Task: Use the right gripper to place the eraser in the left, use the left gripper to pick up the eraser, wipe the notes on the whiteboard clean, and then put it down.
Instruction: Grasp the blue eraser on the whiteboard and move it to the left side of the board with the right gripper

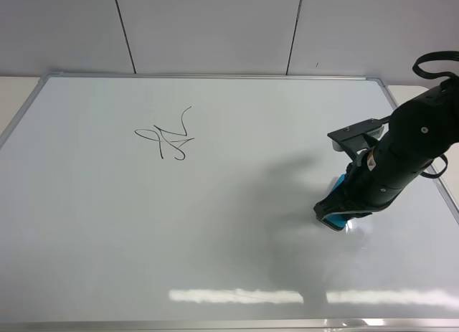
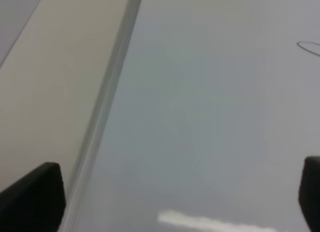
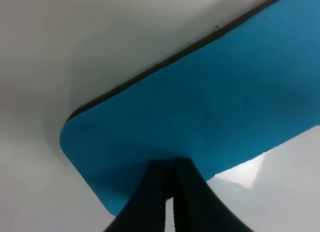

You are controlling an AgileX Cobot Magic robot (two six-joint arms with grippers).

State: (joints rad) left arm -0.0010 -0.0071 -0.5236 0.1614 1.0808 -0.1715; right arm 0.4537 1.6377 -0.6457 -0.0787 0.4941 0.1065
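The teal eraser (image 1: 336,221) lies flat on the whiteboard (image 1: 215,224) near its right side. My right gripper (image 1: 328,209) is shut, its two fingers pressed together with their tips down on the eraser's teal top (image 3: 210,106); the dark felt edge shows along one side. In the right wrist view the right gripper (image 3: 170,167) has nothing between its fingers. The notes (image 1: 172,137), a black looping scribble, sit on the board's upper left. My left gripper (image 2: 175,197) is open over bare board beside the silver frame (image 2: 110,91). One loop of the notes (image 2: 310,46) shows at that view's edge.
The board's silver frame (image 1: 215,76) runs along the back, with a beige tabletop (image 2: 45,91) beyond the left edge. Grey wall panels (image 1: 208,24) stand behind. Ceiling light glares along the front of the board (image 1: 237,296).
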